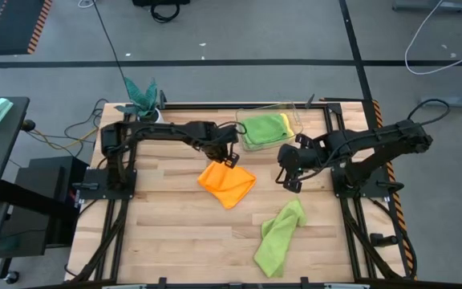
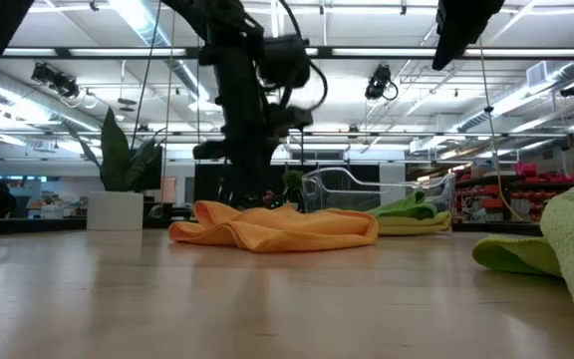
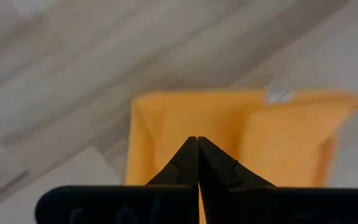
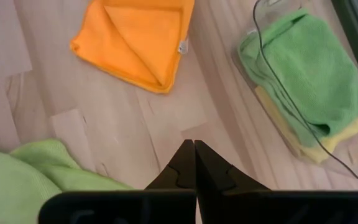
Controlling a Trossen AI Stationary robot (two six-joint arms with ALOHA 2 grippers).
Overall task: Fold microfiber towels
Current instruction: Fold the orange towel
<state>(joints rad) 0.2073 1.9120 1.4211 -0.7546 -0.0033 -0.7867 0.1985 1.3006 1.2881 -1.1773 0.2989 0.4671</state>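
A folded orange towel point(image 1: 227, 185) point(image 2: 277, 227) lies flat on the wooden table's middle. My left gripper point(image 1: 231, 159) point(image 3: 197, 140) is shut and points steeply down over the towel's far edge. A crumpled lime green towel point(image 1: 277, 237) point(image 4: 30, 180) lies nearer the front edge. Another green towel point(image 4: 309, 74) rests folded on a yellow towel point(image 4: 316, 146) inside a clear container point(image 1: 283, 106) at the far side. My right gripper point(image 1: 289, 183) point(image 4: 194, 144) is shut and raised over bare wood between the orange towel and the container. My left gripper's shut fingertips point(image 3: 188, 155) stand over the orange towel's far part point(image 3: 166, 137), coming from above. Nothing is between the fingers. I cannot tell whether the tips touch the cloth: in the low view the towel hides them.
A teal leafy plant point(image 1: 143, 96) in a white pot point(image 2: 115, 209) stands at the far left corner. A black rail runs along the table's far edge. Bare wood lies at the left and front of the table.
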